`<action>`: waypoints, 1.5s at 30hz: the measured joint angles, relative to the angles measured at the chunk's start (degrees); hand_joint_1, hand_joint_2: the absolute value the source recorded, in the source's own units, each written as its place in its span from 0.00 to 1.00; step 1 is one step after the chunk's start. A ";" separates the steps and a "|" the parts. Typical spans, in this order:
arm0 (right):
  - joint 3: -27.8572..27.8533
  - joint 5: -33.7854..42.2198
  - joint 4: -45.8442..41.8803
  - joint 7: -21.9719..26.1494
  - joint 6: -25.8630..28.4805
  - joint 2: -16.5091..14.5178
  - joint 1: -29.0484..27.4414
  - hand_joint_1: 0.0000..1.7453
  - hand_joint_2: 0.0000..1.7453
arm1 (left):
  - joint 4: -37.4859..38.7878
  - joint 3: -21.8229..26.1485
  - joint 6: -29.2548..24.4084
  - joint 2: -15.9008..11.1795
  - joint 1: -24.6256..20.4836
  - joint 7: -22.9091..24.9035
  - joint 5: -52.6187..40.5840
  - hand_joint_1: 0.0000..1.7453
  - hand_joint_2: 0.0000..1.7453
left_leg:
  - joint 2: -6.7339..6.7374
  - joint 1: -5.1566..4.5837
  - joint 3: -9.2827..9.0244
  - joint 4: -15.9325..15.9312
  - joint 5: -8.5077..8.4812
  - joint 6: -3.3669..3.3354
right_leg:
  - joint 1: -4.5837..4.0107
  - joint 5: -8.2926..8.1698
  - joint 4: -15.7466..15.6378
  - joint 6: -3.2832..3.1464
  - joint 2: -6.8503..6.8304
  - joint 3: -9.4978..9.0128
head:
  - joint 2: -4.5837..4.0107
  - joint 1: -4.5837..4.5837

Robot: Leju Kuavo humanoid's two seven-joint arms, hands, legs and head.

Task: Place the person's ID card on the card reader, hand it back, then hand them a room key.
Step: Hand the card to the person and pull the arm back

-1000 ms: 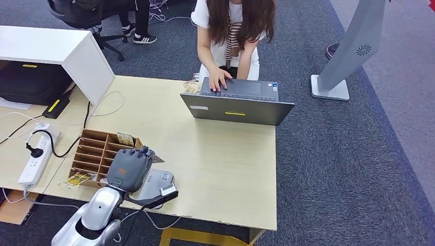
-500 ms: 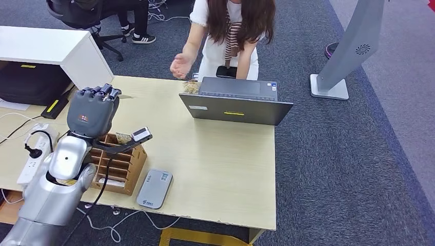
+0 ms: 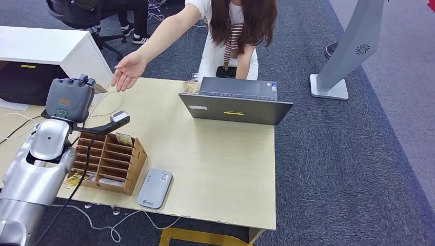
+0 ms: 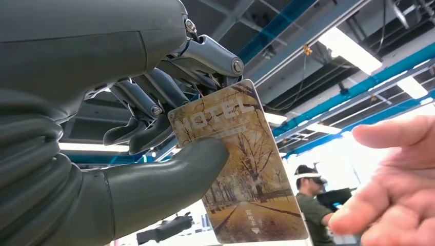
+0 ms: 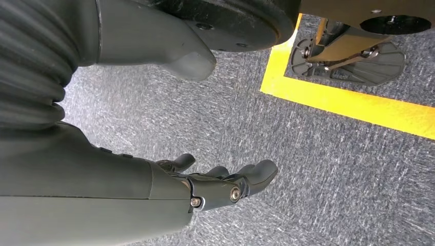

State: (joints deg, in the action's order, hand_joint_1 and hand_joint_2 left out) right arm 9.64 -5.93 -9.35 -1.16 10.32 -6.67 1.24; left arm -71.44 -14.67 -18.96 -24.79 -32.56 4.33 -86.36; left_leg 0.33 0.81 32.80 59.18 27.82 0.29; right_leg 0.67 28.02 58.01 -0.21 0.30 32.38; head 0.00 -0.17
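Left wrist view shows the left hand (image 4: 102,128) pinching the thin, stiff, probably slippery room key (image 4: 241,169) by its upper corner, leaving the lower half free for the person's hand (image 4: 395,189).

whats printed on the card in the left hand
A sepia tree-lined avenue with HOTEL across one end of the card, pinched in the left hand; clearest in the left wrist view.

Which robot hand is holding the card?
The left hand, raised toward the person's hand, pinches the hotel card. The right hand hangs with nothing in it.
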 joint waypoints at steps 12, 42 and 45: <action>0.00 -0.03 0.00 -0.49 -0.02 0.02 0.02 0.00 1.00 | 5.92 -0.02 0.47 -1.10 -3.01 0.37 -0.02 1.00 1.00 | 0.01 -0.01 0.05 0.00 0.01 0.00 | 0.00 0.00 -0.02 0.00 0.01 0.03 | 0.00 0.01; -0.06 1.09 0.02 -0.01 0.63 0.04 -0.20 0.00 1.00 | -6.88 -0.13 -6.87 6.04 8.05 -0.03 7.31 0.00 1.00 | 0.07 -0.03 0.08 0.01 0.07 -0.02 | 0.02 0.00 -0.05 0.01 0.07 0.07 | 0.00 0.01; -0.24 1.79 0.02 0.19 1.17 -0.01 -0.39 0.00 1.00 | -13.08 -0.16 -6.68 6.57 13.30 -0.06 8.39 0.00 1.00 | 0.07 -0.03 0.12 0.01 0.10 0.00 | 0.02 0.02 -0.05 0.02 0.07 0.13 | 0.00 0.01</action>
State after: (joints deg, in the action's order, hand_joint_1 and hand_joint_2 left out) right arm 9.40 -4.15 -9.33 -0.97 11.49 -6.67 0.85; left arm -84.52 -14.82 -25.64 -18.22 -19.27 4.27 -77.96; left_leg 0.40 0.79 32.92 59.19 27.91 0.28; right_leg 0.69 28.03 57.95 -0.19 0.37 32.51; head 0.00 -0.16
